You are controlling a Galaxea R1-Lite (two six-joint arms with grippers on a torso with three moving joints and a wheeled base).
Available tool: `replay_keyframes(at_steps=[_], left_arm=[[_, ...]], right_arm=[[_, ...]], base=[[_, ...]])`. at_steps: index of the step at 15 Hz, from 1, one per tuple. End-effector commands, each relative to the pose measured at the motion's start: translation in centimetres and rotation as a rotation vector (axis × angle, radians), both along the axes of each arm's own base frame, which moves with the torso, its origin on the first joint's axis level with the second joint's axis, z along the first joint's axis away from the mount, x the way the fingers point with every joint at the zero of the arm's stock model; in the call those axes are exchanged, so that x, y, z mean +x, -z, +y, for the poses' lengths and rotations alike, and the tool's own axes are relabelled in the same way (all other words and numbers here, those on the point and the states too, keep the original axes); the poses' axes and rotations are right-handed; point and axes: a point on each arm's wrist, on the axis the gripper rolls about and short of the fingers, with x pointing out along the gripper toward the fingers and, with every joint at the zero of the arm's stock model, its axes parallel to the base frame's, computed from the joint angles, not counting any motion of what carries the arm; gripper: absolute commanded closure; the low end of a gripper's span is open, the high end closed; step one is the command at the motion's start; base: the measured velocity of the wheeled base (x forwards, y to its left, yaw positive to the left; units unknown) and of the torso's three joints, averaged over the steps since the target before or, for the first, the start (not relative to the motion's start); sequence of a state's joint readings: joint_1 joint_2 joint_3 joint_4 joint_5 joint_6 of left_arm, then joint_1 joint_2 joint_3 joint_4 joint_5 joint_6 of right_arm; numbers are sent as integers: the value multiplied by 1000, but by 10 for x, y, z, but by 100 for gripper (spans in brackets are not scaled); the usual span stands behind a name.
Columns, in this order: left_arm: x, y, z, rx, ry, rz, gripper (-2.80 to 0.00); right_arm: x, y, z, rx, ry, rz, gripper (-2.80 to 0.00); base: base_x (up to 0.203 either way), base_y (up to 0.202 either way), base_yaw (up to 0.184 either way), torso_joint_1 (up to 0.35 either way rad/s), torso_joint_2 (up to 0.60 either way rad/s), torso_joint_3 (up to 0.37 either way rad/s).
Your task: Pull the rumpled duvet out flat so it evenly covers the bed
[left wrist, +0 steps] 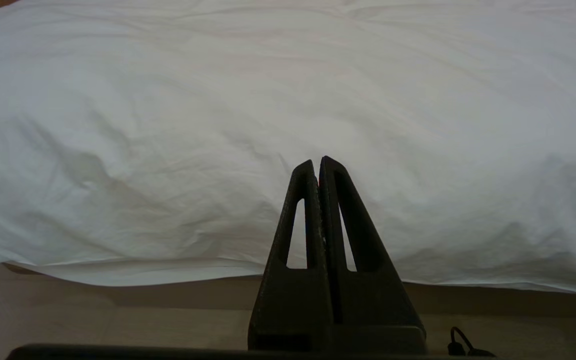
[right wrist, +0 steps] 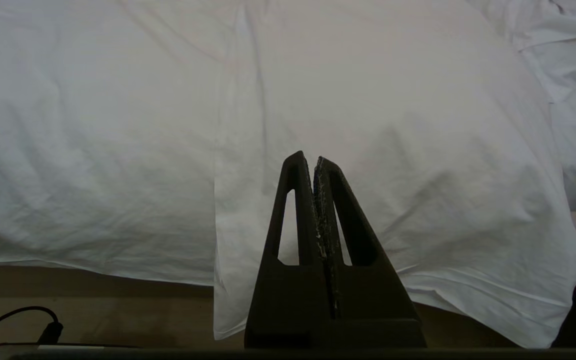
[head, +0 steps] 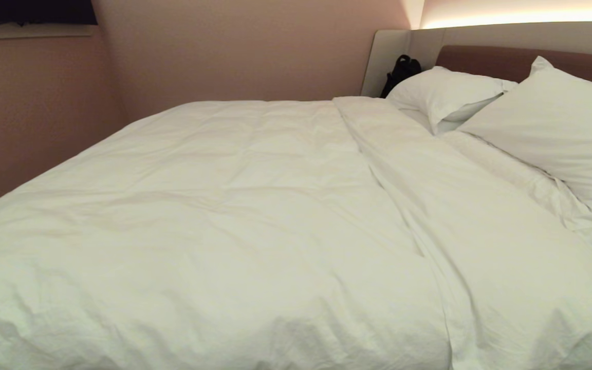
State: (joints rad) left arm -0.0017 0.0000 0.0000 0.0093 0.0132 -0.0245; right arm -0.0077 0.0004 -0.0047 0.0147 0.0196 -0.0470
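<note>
Left gripper (left wrist: 319, 161): wrist view only; jaws clenched, empty, short of the duvet's hanging edge.
Duvet (head: 214, 216): spread over the bed (head: 522, 59), folded band toward 3 o'clock.
Pillows (head: 558, 123): head view, 2 o'clock.
Right gripper (right wrist: 313, 157): wrist view only; clenched, empty.

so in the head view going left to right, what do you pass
pink wall → flat spread of the duvet → its folded-back band → black bag by the headboard → far pillow → near pillow
</note>
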Motion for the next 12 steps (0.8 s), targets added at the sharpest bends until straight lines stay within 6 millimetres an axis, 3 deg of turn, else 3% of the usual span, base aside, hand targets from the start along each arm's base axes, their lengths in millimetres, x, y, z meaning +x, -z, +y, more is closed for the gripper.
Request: replay_keyframes(at_steps=[1,12], left_arm=[[0,0,0,1,-1,0,0],[0,0,0,3,-1,0,0]], right_arm=[[0,0,0,-1,0,0,0],[0,0,0,-1,0,0,0]], base=[[0,0,0,0,0,0],[0,183,0,1,3,3]])
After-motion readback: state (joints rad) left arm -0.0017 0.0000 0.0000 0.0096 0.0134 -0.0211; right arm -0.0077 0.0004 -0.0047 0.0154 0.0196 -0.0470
